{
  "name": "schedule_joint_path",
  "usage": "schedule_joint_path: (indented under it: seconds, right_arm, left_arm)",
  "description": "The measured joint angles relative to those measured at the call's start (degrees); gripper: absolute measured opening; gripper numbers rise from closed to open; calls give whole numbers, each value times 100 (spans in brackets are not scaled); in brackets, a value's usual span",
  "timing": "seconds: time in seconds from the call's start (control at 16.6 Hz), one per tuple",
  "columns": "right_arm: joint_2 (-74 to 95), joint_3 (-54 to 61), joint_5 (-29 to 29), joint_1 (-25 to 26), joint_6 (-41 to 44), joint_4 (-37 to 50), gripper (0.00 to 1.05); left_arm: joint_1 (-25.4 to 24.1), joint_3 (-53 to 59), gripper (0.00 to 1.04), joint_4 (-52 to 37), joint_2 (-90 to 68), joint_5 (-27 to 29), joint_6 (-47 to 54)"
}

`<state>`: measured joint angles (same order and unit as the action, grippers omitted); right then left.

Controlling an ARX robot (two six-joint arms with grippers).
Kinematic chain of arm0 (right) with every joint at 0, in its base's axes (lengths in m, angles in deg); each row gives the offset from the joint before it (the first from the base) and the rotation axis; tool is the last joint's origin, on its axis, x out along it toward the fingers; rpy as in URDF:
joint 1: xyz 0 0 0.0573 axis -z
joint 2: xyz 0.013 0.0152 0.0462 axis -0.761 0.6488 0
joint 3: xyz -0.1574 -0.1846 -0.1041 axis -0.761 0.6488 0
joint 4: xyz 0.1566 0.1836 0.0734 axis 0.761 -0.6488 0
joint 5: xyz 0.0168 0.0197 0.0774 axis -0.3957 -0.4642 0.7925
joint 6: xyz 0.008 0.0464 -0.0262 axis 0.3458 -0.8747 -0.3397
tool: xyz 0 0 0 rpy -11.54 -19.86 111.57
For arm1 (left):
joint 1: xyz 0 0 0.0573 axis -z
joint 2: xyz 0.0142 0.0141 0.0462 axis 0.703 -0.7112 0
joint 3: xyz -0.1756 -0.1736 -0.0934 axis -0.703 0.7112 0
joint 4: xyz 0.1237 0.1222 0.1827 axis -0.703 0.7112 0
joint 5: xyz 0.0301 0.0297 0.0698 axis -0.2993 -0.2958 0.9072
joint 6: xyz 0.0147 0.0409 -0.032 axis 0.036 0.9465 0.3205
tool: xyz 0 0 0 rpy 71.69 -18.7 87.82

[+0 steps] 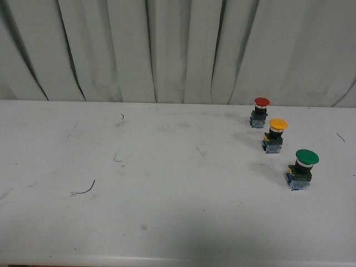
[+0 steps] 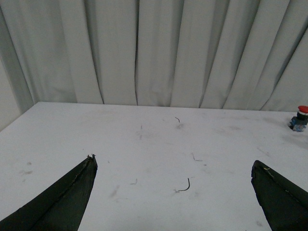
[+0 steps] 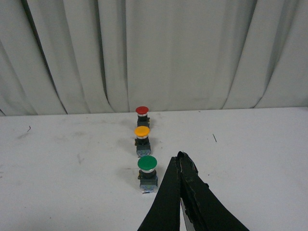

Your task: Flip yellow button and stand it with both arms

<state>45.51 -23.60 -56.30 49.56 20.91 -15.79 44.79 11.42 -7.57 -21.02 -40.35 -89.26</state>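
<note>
The yellow button (image 1: 276, 133) stands upright on the white table, cap up, between a red-capped button (image 1: 260, 111) and a green-capped button (image 1: 303, 168). In the right wrist view the yellow button (image 3: 142, 139) is the middle one of that row. My right gripper (image 3: 180, 156) is shut and holds nothing, its tips well above the table. My left gripper (image 2: 173, 163) is open over bare table, far from the yellow button, which that view does not show. Neither arm appears in the front view.
A white table (image 1: 139, 194) with small scuffs and a thin dark curl of debris (image 1: 86, 189). A grey curtain (image 1: 167, 50) hangs along the far edge. The red button (image 2: 300, 118) shows at the edge of the left wrist view.
</note>
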Motion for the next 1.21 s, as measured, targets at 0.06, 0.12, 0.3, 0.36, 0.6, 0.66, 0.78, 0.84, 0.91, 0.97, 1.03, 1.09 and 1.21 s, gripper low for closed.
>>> schedule_joint_path:
  seconds: [0.06,0.12,0.3,0.36,0.6,0.66,0.78,0.84,0.91,0.97,1.03,1.09,1.21]
  right_arm:
    - [-111,31,0,0,0,-72,2]
    - [-240,59,0,0,0,-177,2]
    - [-592,278,0,0,0,-160,2]
    - [-682,291,2,0,0,-367,2]
    - [-1043,291,2,0,0,-667,2]
    - [-1058,291,2,0,0,-693,2]
    - [-1108,291,2,0,0,-743,2]
    - [-1143,291,2,0,0,-774,2]
    - [-1169,291,2,0,2,-798,2]
    - [-1200,291,2,0,2,-820,2]
    - [-1222,291,2,0,2,-841,2]
    - [-1482,282,2,0,0,-1235,2]
    - [-2221,275,15,0,0,-1777,2]
  left_arm:
    - [0,0,98,0,0,0,0]
    - [0,0,98,0,0,0,0]
    - [0,0,98,0,0,0,0]
    - [0,0,98,0,0,0,0]
    - [0,0,98,0,0,0,0]
    - [0,0,98,0,0,0,0]
    - [0,0,98,0,0,0,0]
    - [-2,0,98,2,0,0,0]
    - [0,0,98,0,0,0,0]
    - [0,0,98,0,0,0,0]
    - [0,0,98,0,0,0,0]
    - [0,0,98,0,0,-2,0]
    - [0,0,98,4,0,-4,0]
